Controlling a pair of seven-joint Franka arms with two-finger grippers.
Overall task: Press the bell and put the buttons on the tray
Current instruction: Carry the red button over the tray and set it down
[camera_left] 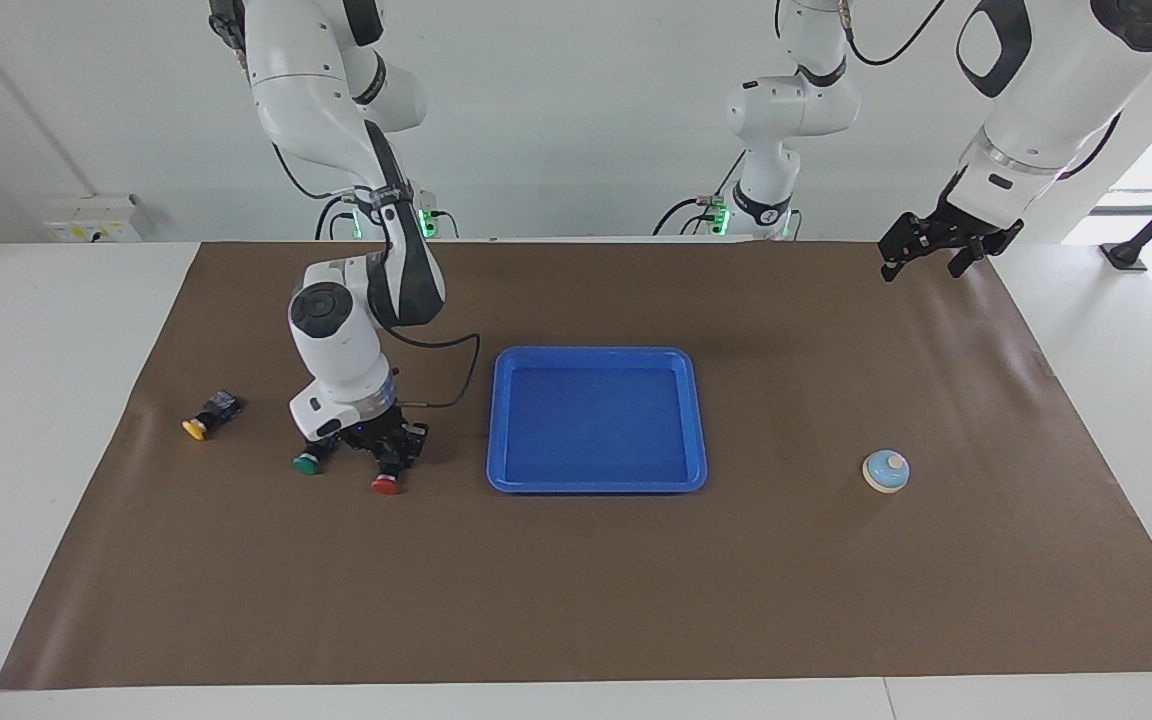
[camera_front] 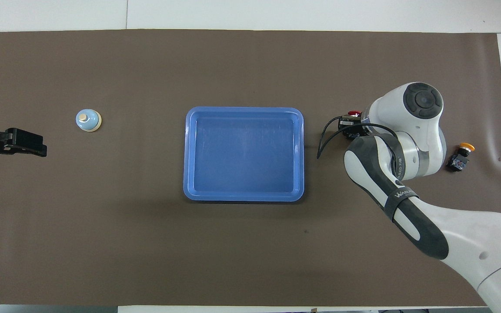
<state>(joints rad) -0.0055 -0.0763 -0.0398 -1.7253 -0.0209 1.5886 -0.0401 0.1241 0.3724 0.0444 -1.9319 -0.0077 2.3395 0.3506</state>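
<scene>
Red button [camera_left: 388, 478] clenched in my right jaws [camera_left: 393, 462], down on the worktop at the tray's [camera_left: 596, 482] nine o'clock; left jaws [camera_left: 936, 245] wait, released.

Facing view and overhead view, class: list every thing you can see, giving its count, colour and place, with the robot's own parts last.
tray: one, bright blue, mid-table, nothing in it.
bell: one, light blue and cream, toward the left arm's end.
red button: one, between the tray and the green button.
green button: one, beside the red button.
yellow button: one, at the right arm's end.
right gripper: shut on the red button.
left gripper: open, raised, waiting.
</scene>
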